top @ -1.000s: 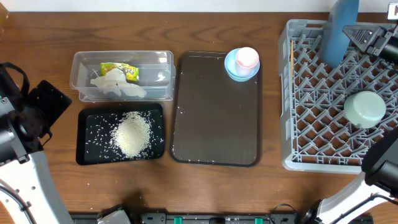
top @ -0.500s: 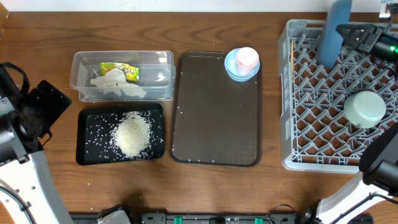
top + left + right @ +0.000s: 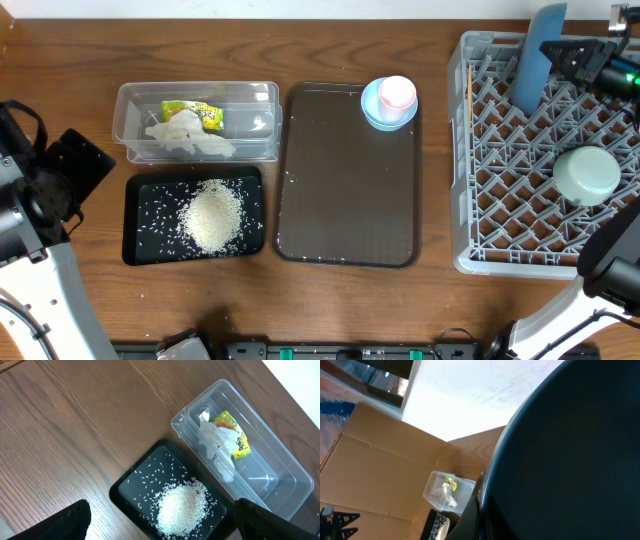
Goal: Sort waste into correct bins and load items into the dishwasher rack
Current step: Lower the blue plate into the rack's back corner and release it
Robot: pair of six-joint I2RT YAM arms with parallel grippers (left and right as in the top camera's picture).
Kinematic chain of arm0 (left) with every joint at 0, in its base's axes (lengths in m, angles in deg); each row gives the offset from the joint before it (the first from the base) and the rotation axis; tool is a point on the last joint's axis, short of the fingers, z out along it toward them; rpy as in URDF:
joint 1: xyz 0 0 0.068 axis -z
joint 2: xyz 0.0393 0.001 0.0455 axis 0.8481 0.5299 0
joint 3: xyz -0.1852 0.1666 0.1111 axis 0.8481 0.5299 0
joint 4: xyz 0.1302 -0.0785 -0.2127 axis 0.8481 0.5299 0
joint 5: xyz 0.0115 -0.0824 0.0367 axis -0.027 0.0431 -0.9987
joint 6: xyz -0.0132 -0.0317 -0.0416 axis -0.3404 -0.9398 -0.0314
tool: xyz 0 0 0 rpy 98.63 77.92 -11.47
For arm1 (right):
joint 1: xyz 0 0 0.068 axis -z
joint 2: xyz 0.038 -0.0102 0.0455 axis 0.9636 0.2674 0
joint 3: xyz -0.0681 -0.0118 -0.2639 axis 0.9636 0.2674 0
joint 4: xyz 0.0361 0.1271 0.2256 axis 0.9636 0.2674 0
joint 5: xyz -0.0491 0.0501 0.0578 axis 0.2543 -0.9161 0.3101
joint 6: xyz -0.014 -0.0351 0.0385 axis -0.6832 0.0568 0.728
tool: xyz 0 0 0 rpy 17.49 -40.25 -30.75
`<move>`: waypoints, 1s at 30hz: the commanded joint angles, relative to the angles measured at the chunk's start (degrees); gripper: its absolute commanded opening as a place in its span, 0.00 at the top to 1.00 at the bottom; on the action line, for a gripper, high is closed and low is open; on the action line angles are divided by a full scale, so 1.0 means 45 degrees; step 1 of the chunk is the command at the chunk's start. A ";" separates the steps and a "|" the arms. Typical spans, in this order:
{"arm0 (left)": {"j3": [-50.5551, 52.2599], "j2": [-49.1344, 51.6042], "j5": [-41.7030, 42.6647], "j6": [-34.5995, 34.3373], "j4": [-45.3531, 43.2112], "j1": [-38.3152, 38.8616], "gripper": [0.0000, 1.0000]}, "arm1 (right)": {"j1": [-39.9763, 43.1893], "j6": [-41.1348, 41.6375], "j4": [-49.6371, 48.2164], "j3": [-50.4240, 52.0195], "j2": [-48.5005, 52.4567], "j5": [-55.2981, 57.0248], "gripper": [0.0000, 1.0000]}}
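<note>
**Blue dish (image 3: 540, 40) on its edge**

At the far edge of the rack (image 3: 462, 150), the right gripper (image 3: 565, 55) pinches the blue dish by its thin rim. It looks stiff, slippery and breakable. The left gripper (image 3: 161, 517) hangs wide open, empty.

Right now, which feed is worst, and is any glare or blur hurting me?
Right wrist: the dark blue dish fills most of the frame, near-black, against a blown-out white background. Overhead: sharp, evenly lit. Left wrist: crisp on the rice and clear tub.
</note>
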 commanded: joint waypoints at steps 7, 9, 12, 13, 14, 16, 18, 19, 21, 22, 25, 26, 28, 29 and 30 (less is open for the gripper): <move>-0.0083 0.0044 -0.0112 0.0034 0.0010 -0.0058 0.07 | 0.0238 0.0816 -0.0214 0.0155 -0.0291 0.0413 0.99; -0.0083 0.0049 -0.0112 0.0034 0.0010 -0.0058 0.07 | 0.0393 0.0821 -0.0243 0.0131 -0.0296 0.0636 0.99; -0.0083 0.0044 -0.0112 0.0034 0.0010 -0.0058 0.07 | 0.0627 0.0913 -0.0214 0.0131 -0.0306 0.1141 0.99; -0.0083 0.0049 -0.0112 0.0034 0.0010 -0.0058 0.07 | 0.0699 0.0913 -0.0199 0.0131 -0.0306 0.1224 0.99; -0.0083 0.0049 -0.0112 0.0034 0.0010 -0.0058 0.07 | 0.0738 0.0908 -0.0194 0.0131 -0.0306 0.1263 0.98; -0.0083 0.0044 -0.0112 0.0034 0.0010 -0.0058 0.07 | 0.0821 0.0903 -0.0194 0.0131 -0.0306 0.1287 0.97; -0.0083 0.0049 -0.0112 0.0034 0.0010 -0.0058 0.07 | 0.0874 0.0903 -0.0180 0.0131 -0.0306 0.1355 0.94; -0.0083 0.0044 -0.0112 0.0029 0.0010 -0.0058 0.07 | 0.0889 0.0903 -0.0170 0.0131 -0.0306 0.1370 0.93; -0.0083 0.0044 -0.0112 0.0034 0.0010 -0.0058 0.07 | 0.0913 0.0908 -0.0092 0.0131 -0.0306 0.1511 0.92; -0.0083 0.0049 -0.0112 0.0029 0.0010 -0.0058 0.07 | 0.0923 0.0908 -0.0005 0.0131 -0.0306 0.1710 0.92; -0.0083 0.0049 -0.0112 0.0034 0.0010 -0.0058 0.07 | 0.0971 0.0899 0.0374 0.0131 -0.0306 0.2701 0.91; -0.0083 0.0049 -0.0112 0.0034 0.0010 -0.0058 0.07 | 0.1005 0.0903 0.0544 0.0131 -0.0306 0.3235 0.91; -0.0083 0.0044 -0.0112 0.0034 0.0010 -0.0058 0.07 | 0.1083 0.0899 0.0772 0.0131 -0.0306 0.4163 0.93; -0.0083 0.0044 -0.0112 0.0034 0.0010 -0.0058 0.07 | 0.1132 0.0903 0.0899 0.0131 -0.0306 0.4648 0.93; -0.0083 0.0049 -0.0112 0.0034 0.0010 -0.0058 0.07 | 0.1214 0.0903 0.1069 0.0131 -0.0306 0.5134 0.93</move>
